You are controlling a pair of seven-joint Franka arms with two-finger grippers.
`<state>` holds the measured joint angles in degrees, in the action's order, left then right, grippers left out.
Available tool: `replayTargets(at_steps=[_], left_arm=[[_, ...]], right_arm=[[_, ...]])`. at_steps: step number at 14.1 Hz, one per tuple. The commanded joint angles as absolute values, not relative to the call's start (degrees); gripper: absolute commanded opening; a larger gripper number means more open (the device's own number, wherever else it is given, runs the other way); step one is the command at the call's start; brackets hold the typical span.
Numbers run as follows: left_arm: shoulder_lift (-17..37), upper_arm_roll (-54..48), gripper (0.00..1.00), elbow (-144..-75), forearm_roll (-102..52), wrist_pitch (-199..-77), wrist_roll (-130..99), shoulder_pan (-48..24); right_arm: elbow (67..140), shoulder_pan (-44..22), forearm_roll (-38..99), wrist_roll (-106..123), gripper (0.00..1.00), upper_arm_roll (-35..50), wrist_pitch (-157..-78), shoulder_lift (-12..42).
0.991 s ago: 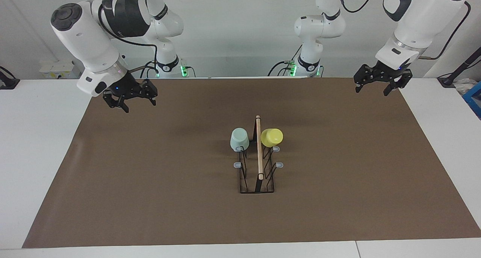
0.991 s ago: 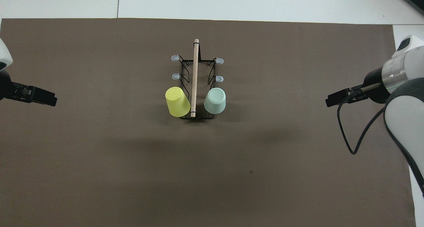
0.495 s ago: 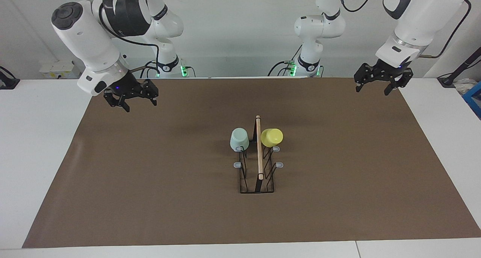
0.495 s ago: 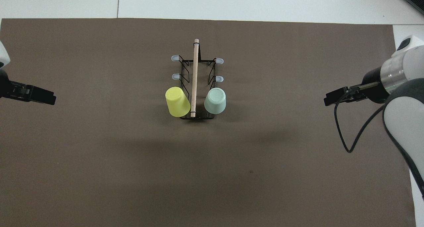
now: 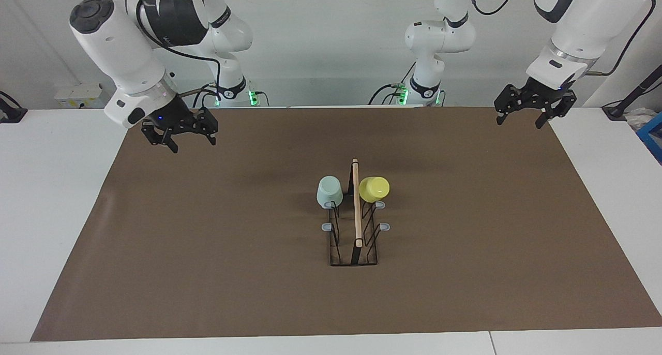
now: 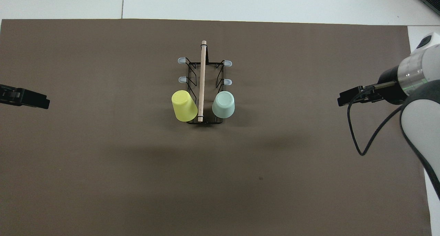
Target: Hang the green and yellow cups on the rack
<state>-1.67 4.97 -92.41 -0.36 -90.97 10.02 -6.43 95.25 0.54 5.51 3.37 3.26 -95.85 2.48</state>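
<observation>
The black wire rack (image 5: 354, 241) (image 6: 203, 77) with its wooden top rod stands mid-mat. A pale green cup (image 5: 329, 191) (image 6: 223, 104) hangs upside down on the prong nearest the robots toward the right arm's end. On the matching prong toward the left arm's end hangs a yellow cup (image 5: 374, 188) (image 6: 184, 105), tilted. My right gripper (image 5: 179, 136) (image 6: 345, 99) is open and empty, raised over the mat's edge at its own end. Over the mat's corner at the left arm's end, my left gripper (image 5: 520, 118) (image 6: 34, 102) hangs open and empty.
A brown mat (image 5: 207, 251) covers most of the white table (image 5: 51, 189). Four grey-tipped prongs (image 5: 385, 226) of the rack are bare. A blue box edge (image 5: 652, 132) lies off the mat at the left arm's end.
Both grippers have drawn slightly away from the rack and upward, the left one more. The cups and rack have stayed still.
</observation>
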Motion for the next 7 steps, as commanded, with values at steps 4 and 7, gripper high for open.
replayTargets(at_steps=[4, 7], left_arm=[[-2.7, 5.7, 1.00, -92.9, 0.3, -90.6, 10.1, -7.2], [-2.8, 5.8, 1.00, -93.0, 0.2, -90.7, 10.2, -7.2]], right_arm=[[90.9, 0.8, 2.1, 0.9, 1.00, 3.1, -90.6, 4.4], [90.9, 0.7, 2.7, 0.8, 1.00, 1.3, -90.5, 4.2]])
